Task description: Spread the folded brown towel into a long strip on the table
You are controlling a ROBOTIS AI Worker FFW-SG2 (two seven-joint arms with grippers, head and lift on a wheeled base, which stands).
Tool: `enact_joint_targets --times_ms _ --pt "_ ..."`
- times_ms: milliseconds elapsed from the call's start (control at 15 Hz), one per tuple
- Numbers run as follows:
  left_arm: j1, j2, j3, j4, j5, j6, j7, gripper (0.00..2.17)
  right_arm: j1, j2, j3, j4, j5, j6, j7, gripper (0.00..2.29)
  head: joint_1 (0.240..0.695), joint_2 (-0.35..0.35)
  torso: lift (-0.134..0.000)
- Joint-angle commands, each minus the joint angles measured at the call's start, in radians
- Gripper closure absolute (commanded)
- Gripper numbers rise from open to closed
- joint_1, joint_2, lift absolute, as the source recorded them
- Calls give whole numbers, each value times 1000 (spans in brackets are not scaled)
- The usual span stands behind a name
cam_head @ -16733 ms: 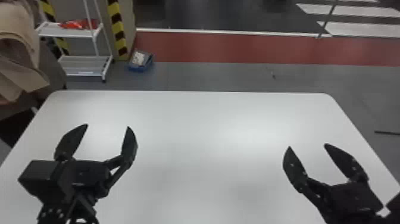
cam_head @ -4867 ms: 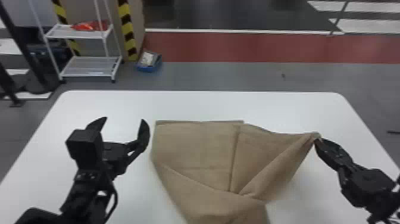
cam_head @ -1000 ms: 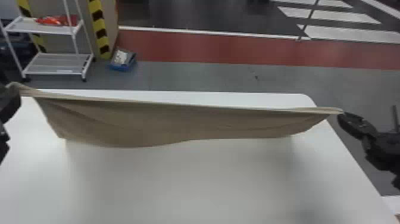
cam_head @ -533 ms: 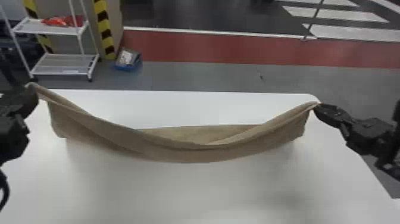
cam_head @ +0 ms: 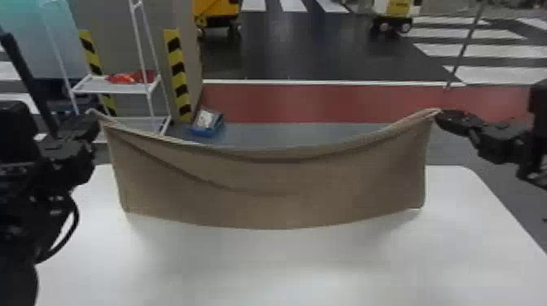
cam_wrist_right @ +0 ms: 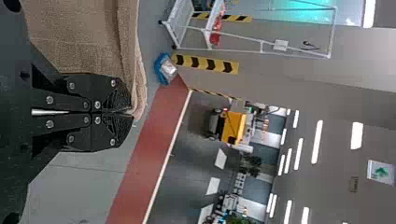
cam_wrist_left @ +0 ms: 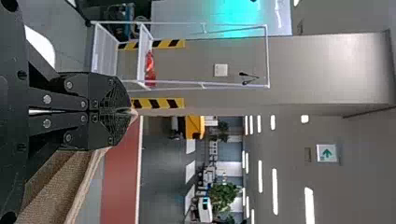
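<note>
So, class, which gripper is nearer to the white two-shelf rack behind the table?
Left. In the head view, the left gripper lines up with the lower left of the rack; the right gripper is well off to its right, across the brown cloth towel.

- The left hand (cam_head: 92,118) has its two black fingers closed together, a corner of the brown towel (cam_wrist_left: 60,189) pinched at the tips.
- From that corner the towel hangs down beside the hand (cam_wrist_left: 130,112), partly hidden by it.
- Beyond: a white rack (cam_wrist_left: 103,53) with something red (cam_wrist_left: 149,67) on a shelf, yellow-and-black stripes (cam_wrist_left: 161,103), a red floor band (cam_wrist_left: 119,186), a yellow machine (cam_wrist_left: 195,127).
</note>
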Motion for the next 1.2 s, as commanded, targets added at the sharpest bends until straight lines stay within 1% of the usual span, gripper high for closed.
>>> enact_joint_targets --times_ms 0,67,133,200,267,333,400,467,533,667,733,800,867,1000,1067,1133 --pt "-41 1 8 -3 23 -4 -8 1720 -48 -1 -21 41 -27 -55 0 1484 523 -24 -113" --pt "-38 5 12 -24 34 -13 -15 1720 -30 -8 -31 39 -34 -68 0 1484 479 -23 -113" --pt "-18 6 17 -54 57 -16 -34 1720 9 -27 -59 26 -62 -77 6 1484 463 -27 -113" --pt "26 11 28 -90 65 -16 -63 1720 64 -50 -90 4 -94 -92 23 1480 454 -34 -113" --pt "80 11 35 -123 58 -13 -100 1723 116 -63 -116 -17 -109 -114 31 1480 452 -44 -113" --pt "145 5 34 -153 51 -13 -120 1720 174 -73 -146 -22 -126 -151 61 1484 456 -56 -113" --pt "207 -9 29 -176 37 -13 -129 1720 228 -85 -171 -28 -132 -160 97 1484 485 -88 -113" --pt "261 -18 23 -199 17 -13 -127 1720 268 -97 -176 -27 -134 -181 115 1484 513 -103 -113" --pt "318 -32 8 -228 -14 -13 -123 1720 306 -102 -208 -23 -137 -187 138 1484 545 -117 -113" --pt "381 -60 -60 -265 -124 -10 -112 1720 377 -97 -288 -27 -157 -184 213 1484 607 -144 -113" --pt "399 -69 -98 -285 -193 33 -112 1720 414 -97 -335 -30 -177 -178 256 1480 659 -179 -113" --pt "416 -69 -138 -320 -248 116 -104 1720 454 -99 -369 -37 -182 -163 304 1480 678 -200 -113" --pt "434 -71 -161 -347 -282 165 -95 1720 493 -102 -389 -46 -182 -166 337 1480 695 -226 -113" --pt "453 -69 -202 -382 -347 291 -78 1720 599 -111 -453 -91 -180 -163 407 1484 695 -269 -113" --pt "464 -68 -215 -400 -377 340 -72 1720 638 -111 -470 -108 -182 -163 430 1480 695 -302 -113" --pt "479 -63 -213 -420 -390 358 -67 1720 659 -111 -484 -114 -180 -163 439 1480 695 -317 -113"
